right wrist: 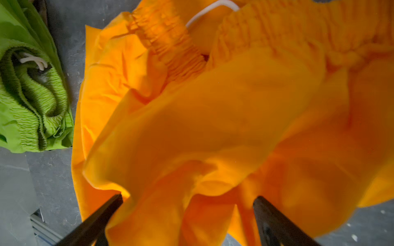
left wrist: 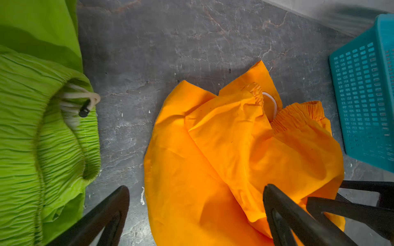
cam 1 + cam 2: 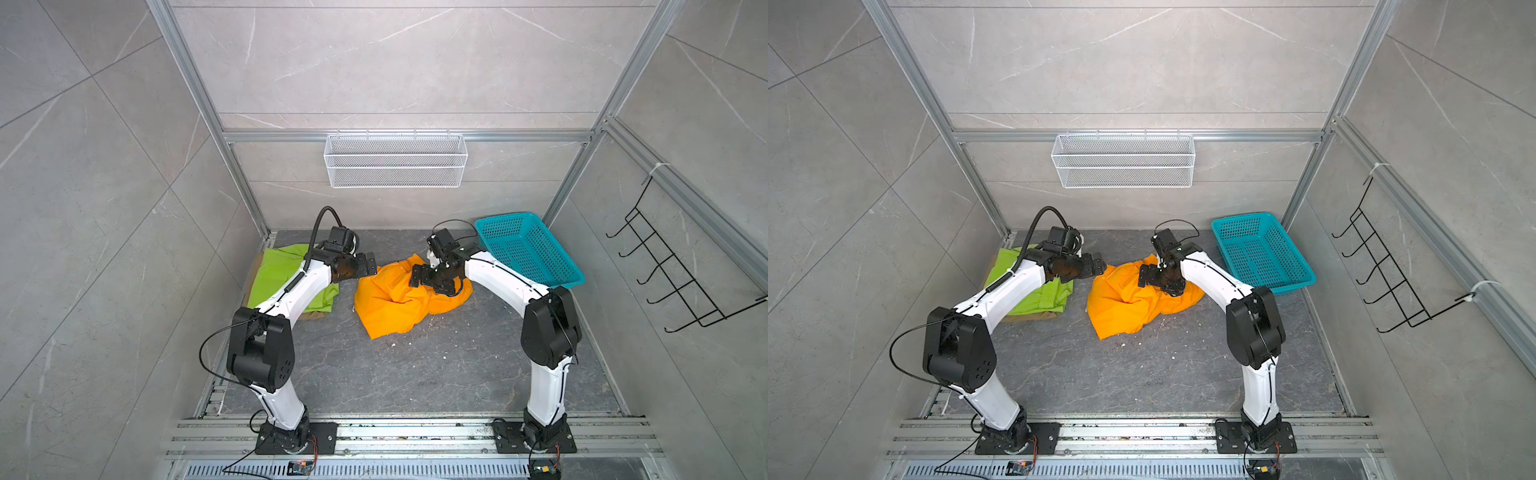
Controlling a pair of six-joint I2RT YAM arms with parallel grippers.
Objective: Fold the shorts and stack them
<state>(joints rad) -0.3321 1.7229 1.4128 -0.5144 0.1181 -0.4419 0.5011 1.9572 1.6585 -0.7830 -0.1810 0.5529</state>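
Observation:
The orange shorts [image 3: 395, 299] [image 3: 1129, 301] lie crumpled mid-floor, waistband and white drawstring towards the back. My right gripper [image 3: 417, 277] [image 1: 188, 198] hangs over them, open, with loose orange fabric [image 1: 213, 106] draped between its jaws. At their left edge my left gripper [image 3: 371, 266] [image 2: 197, 189] is open, with orange cloth [image 2: 223, 149] below the gap. The lime green shorts [image 3: 286, 274] [image 2: 42, 127] [image 1: 27, 102] lie folded at the left on the khaki shorts [image 3: 313, 316] [image 3: 1038, 318], of which only a tan edge shows.
A teal perforated basket [image 3: 528, 249] [image 3: 1262, 253] [image 2: 366, 95] stands at the back right, close behind the right arm. A white wire basket [image 3: 395, 160] hangs on the back wall and a black hook rack [image 3: 673, 266] on the right wall. Grey floor [image 3: 415, 374] stretches in front.

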